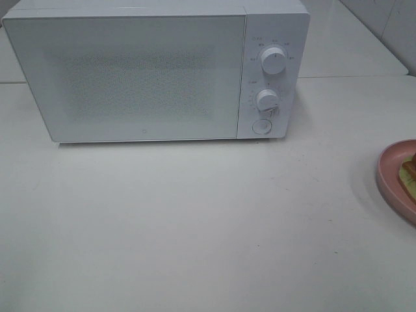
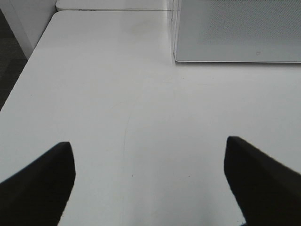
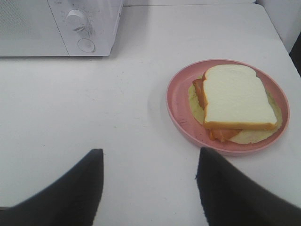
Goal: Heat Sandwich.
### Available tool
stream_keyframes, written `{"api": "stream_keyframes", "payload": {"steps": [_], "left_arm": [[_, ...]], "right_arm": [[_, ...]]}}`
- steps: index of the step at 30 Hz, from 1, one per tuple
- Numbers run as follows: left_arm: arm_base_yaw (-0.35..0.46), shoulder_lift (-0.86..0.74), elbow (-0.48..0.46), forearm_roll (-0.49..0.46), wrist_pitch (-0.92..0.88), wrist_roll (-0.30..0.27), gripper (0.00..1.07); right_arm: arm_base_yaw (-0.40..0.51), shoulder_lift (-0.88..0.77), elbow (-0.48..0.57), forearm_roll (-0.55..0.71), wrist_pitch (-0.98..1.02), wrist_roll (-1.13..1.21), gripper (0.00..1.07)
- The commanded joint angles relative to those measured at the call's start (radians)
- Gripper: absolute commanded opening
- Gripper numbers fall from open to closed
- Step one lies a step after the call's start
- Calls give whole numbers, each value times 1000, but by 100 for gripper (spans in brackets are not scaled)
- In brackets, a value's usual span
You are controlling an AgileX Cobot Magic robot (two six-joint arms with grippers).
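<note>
1. The sandwich (image 3: 237, 101) is sitting on the pink plate (image 3: 178, 106), on the bench (image 1: 195, 227) right of the microwave (image 1: 156, 68).
2. The door (image 1: 127, 78) is standing closed.
3. Both sets of jaws are hanging open, gripping nothing.
4. Opening the door first seems wise.

The left gripper (image 2: 150, 181) shows two dark fingers at the lower corners of its wrist frame, spread wide with nothing between them. The right gripper (image 3: 150, 186) likewise stands parted and empty, fingers low in frame.
</note>
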Motion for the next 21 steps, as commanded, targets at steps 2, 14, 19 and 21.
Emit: {"api": "stream_keyframes", "payload": {"steps": [2,14,19,21], "left_arm": [[-5,-22,3,-9,-12,-8,79],[-5,-22,3,-9,-12,-8,79],[-5,-22,3,-9,-12,-8,79],[-5,-22,3,-9,-12,-8,79]], "right_arm": [[1,-21,2,-5,-5,-7,58],[37,-26,2,-6,-5,-4,58],[37,-26,2,-6,-5,-4,58],[37,-26,2,-6,-5,-4,58]]}}
